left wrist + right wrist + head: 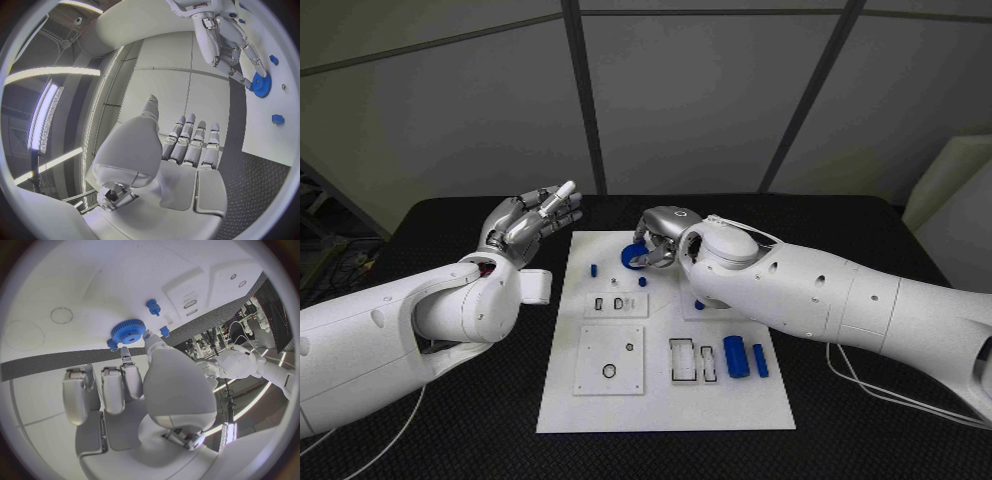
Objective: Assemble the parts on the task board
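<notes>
The white task board (668, 400) lies in the middle of the black table. My right hand (664, 238) reaches over its far part and pinches a blue gear (635, 258) between thumb and a finger; the gear (128, 332) sits low over the board, and I cannot tell whether it touches. My left hand (531, 220) is raised left of the board, palm sideways, fingers (187, 142) apart and holding nothing. The left wrist view also shows the right hand (228, 45) on the gear (261, 85). Two blue cylinders (734, 355) lie at the board's near right.
Small blue pegs (593, 269) stand on the board near the gear, with others close by (152, 306). Inset plates with slots and holes (610, 358) (691, 360) take up the board's near half. Bare black table (877, 230) surrounds the board.
</notes>
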